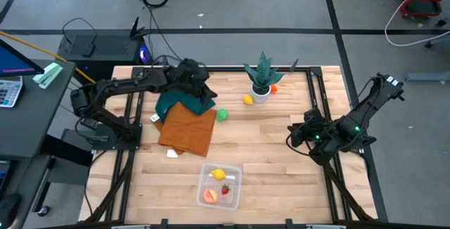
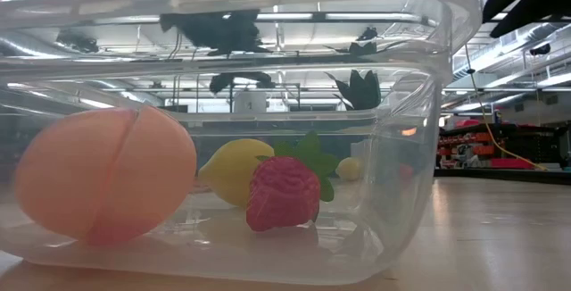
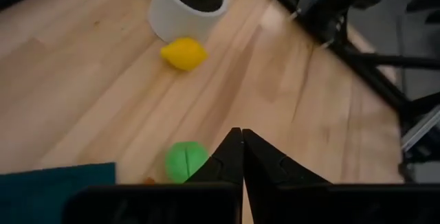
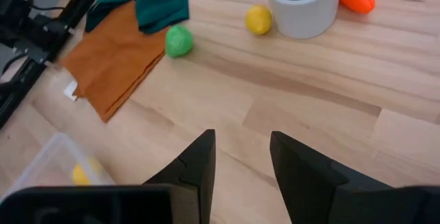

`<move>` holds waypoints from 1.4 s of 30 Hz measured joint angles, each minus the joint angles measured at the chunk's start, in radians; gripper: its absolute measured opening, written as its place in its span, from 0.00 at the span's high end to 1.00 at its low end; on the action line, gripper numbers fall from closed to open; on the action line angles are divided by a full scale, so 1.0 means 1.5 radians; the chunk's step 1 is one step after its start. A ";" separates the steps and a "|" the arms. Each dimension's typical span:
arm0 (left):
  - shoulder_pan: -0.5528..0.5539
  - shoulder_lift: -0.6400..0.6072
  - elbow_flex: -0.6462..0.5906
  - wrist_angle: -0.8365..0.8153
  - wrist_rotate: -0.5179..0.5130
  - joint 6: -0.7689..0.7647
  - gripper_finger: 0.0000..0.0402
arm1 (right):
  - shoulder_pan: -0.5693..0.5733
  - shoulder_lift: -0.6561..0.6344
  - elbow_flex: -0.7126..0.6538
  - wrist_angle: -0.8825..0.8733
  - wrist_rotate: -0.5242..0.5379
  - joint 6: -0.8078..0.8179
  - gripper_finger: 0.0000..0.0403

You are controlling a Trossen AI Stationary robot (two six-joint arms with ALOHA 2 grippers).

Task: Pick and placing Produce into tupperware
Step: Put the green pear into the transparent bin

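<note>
The clear tupperware (image 1: 236, 191) sits near the table's near edge and holds a yellow lemon (image 1: 218, 174), a peach (image 1: 209, 196) and a red strawberry (image 1: 225, 189). The low view shows the peach (image 2: 107, 184), the lemon (image 2: 234, 170) and the strawberry (image 2: 284, 193) on its floor. Loose on the table lie a green fruit (image 1: 222, 114), a yellow fruit (image 1: 247, 100) and an orange one (image 1: 274, 88) behind the plant pot. My left gripper (image 3: 240, 141) is shut and empty, above the teal cloth, short of the green fruit (image 3: 184, 161). My right gripper (image 4: 242, 145) is open and empty near the right edge.
A white pot with a spiky green plant (image 1: 261, 81) stands at the far middle. A teal cloth (image 1: 179, 102) lies over an orange cloth (image 1: 188, 129) left of centre. Bare wood shows between the cloths, the tupperware and my right gripper (image 1: 297, 132).
</note>
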 joint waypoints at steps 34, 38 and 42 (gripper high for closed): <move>-0.075 0.252 0.293 -0.367 -0.171 -0.195 0.95 | -0.045 0.000 0.000 0.038 -0.010 -0.121 0.73; -0.076 0.252 0.293 -0.364 -0.176 -0.224 0.84 | -0.045 0.000 0.000 0.038 -0.010 -0.144 0.73; -0.083 0.252 0.293 -0.359 -0.174 -0.226 0.68 | -0.045 0.000 0.000 0.038 -0.010 -0.166 0.73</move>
